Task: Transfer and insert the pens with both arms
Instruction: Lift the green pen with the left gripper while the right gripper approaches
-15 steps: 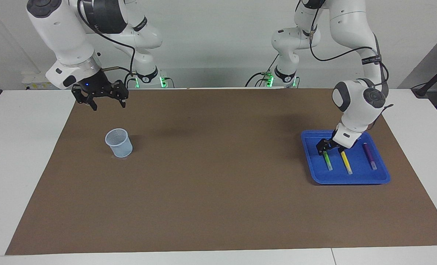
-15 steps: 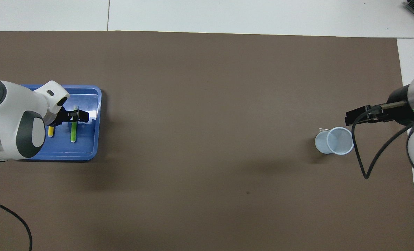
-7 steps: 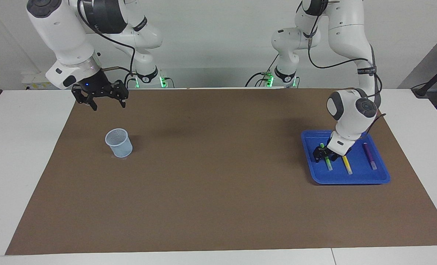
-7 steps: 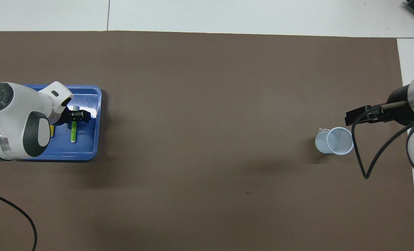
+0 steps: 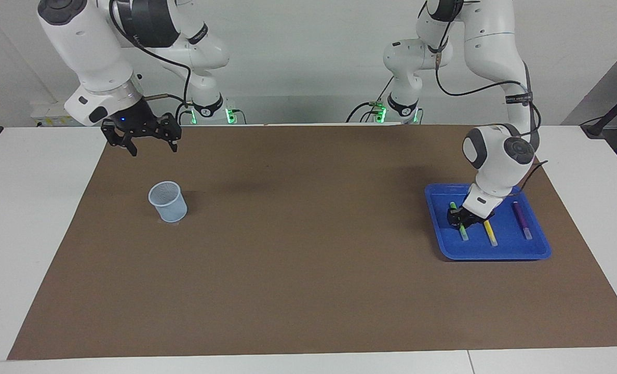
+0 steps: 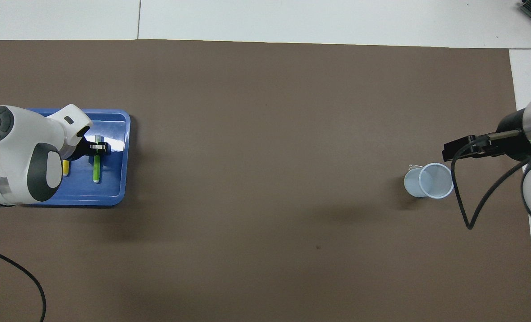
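Observation:
Three pens lie side by side in a blue tray (image 5: pixel 495 253) (image 6: pixel 113 197) toward the left arm's end of the table. My left gripper (image 5: pixel 459 219) (image 6: pixel 97 146) is down in the tray, shut on the green pen (image 5: pixel 463 232) (image 6: pixel 96 170) toward its pale end; the pen still rests on the tray floor. The yellow pen (image 5: pixel 490 232) (image 6: pixel 65 167) lies beside it and the purple pen (image 5: pixel 521 221) beside that; the arm hides the purple one from above. My right gripper (image 5: pixel 145 143) (image 6: pixel 446 152) hangs open and holds nothing, over the mat close to the cup.
A pale blue mesh cup (image 5: pixel 168 201) (image 6: pixel 428 180) stands upright on the brown mat (image 5: pixel 308 270) toward the right arm's end. A black cable (image 6: pixel 464 210) loops down from the right wrist beside the cup.
My left gripper came down into the tray over the green pen and closed on it. The right arm has not moved.

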Robot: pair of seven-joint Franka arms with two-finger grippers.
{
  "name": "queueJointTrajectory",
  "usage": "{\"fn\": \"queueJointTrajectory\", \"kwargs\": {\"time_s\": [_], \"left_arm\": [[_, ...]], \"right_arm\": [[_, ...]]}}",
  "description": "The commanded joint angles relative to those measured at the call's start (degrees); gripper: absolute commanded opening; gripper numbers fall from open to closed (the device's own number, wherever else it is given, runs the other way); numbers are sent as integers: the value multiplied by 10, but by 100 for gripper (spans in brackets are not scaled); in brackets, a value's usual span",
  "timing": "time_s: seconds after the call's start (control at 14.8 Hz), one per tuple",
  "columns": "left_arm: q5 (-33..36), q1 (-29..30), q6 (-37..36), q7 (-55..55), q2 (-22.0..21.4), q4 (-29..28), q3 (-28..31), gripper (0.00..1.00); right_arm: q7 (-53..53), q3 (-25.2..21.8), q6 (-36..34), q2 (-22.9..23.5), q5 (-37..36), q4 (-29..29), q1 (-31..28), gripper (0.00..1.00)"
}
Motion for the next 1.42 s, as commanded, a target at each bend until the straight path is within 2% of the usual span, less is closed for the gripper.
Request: {"fn": "queueJointTrajectory", "kwargs": {"time_s": [0.0, 0.2, 0.34, 0.54, 0.68, 0.81, 0.95, 1.15, 1.35], "left_arm": [[-9, -5, 18, 3, 5, -15, 3, 0], [-9, -6, -14, -1, 4, 10, 3, 0], [-9, -6, -81, -15, 1, 55, 0, 0], [-9, -21, -176, -71, -12, 116, -1, 0], [-12, -36, -213, -136, -29, 134, -2, 0], [-49, -45, -249, -214, -49, 146, -6, 0], [-92, -51, -269, -313, -73, 145, -7, 0], [-122, -61, -313, -433, -99, 143, -7, 0], [-152, -85, -317, -583, -115, 137, -7, 0]], "right_arm": [[-3, 2, -6, -12, -4, -5, 1, 100], [-5, 14, -8, -14, -3, -6, 11, 100], [-11, 17, -8, -14, 4, -6, 14, 100], [-31, 20, -2, -17, 62, -17, 21, 100], [-26, 19, 9, -21, 88, -27, 30, 100], [-18, 20, 48, -28, 108, -45, 45, 100], [44, 19, 88, -36, 155, -67, 59, 100], [97, 19, 137, -32, 182, -71, 97, 100], [197, 20, 201, -29, 267, -100, 123, 100]]}}
